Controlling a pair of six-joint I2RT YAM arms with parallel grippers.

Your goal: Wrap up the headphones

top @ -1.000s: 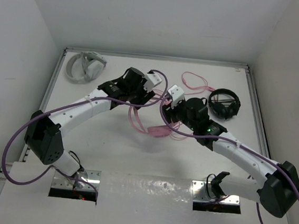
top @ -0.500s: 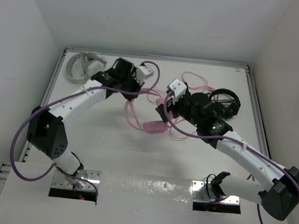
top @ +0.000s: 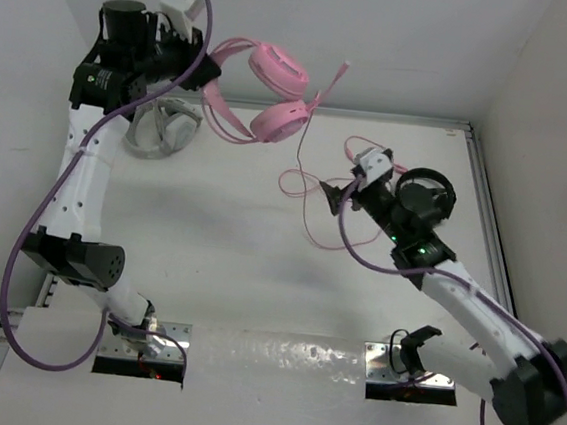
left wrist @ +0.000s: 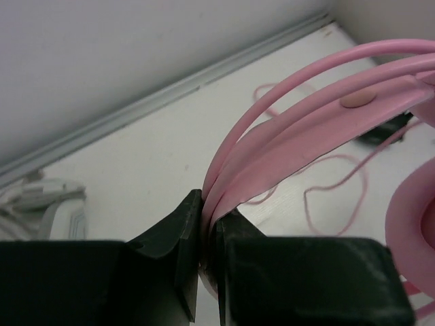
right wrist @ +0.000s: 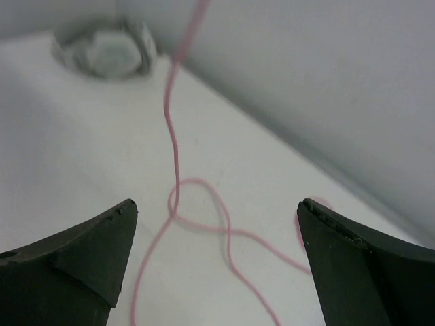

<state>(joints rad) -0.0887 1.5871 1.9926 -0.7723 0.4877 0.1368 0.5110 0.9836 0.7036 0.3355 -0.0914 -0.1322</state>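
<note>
Holding pink headphones (top: pixel 280 70) high above table (top: pixel 208 266), left gripper (left wrist: pixel 207 227) clamped on headband (left wrist: pixel 306 129). Right gripper (right wrist: pixel 216 204) spread wide, empty, over cable (right wrist: pixel 173 136), which dangles and lies loose. Wrapping prob. not begun; all coiling left.
</note>
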